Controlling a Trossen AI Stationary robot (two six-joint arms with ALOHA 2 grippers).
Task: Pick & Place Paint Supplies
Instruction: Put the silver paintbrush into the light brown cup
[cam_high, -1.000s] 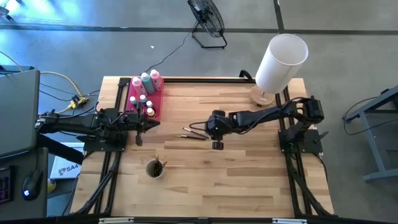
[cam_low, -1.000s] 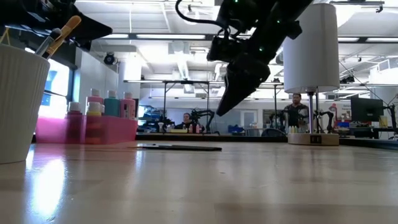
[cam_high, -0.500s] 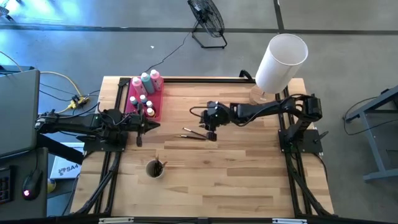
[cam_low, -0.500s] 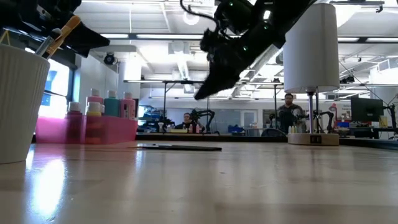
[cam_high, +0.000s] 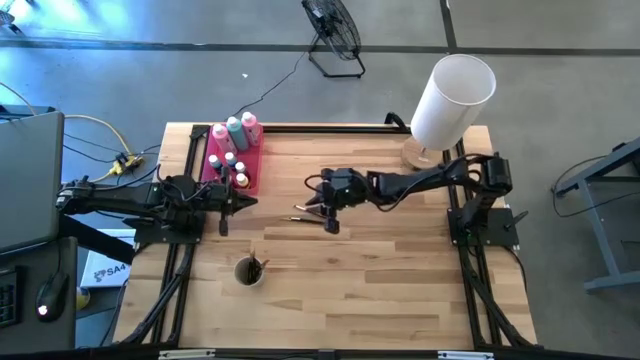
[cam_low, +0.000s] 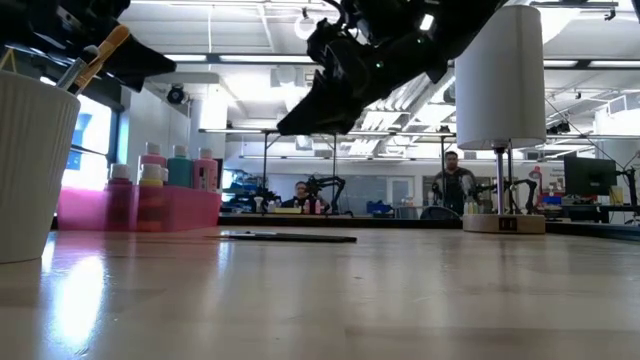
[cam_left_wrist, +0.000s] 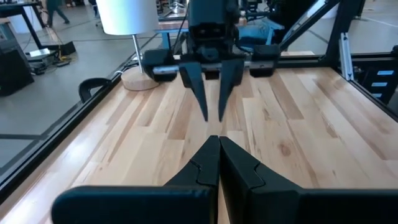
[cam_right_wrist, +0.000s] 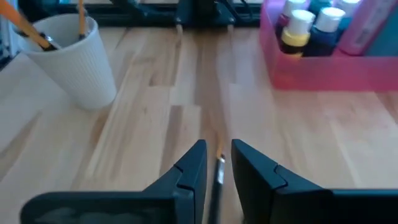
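The brushes (cam_high: 312, 214) lie flat on the wooden table (cam_high: 400, 290), near the middle, a little toward the pink tray (cam_high: 252, 172). They are thin and dark, and they lie side by side. In the low view they show as one dark line on the wood (cam_low: 288, 238).

The right gripper (cam_high: 322, 210) hangs over the brushes, up in the air — in the low view its dark fingers (cam_low: 305, 118) are well above the table. From the right wrist view, one brush (cam_right_wrist: 219, 167) shows in the gap between the two fingers, down on the wood below them. The fingers stand a little apart, with a thin gap, and they hold nothing. The brush is not touched.

The left gripper (cam_high: 243, 199) waits at the left side of the table, just beside the pink tray. Its two fingers (cam_left_wrist: 202, 163) are pressed together and they hold nothing.

In the pink tray stand the squeeze bottles (cam_high: 236, 130) — two pink and one teal, with white caps. The tiny paint pots (cam_high: 231, 166) sit in the tray too, close in front of the bottles.

A white cup (cam_high: 248, 271) stands on the table nearer the front, apart from the brushes. It has brushes with light handles (cam_low: 100, 55) sticking out of it. A big white lampshade (cam_high: 452, 98) stands at the far right corner.
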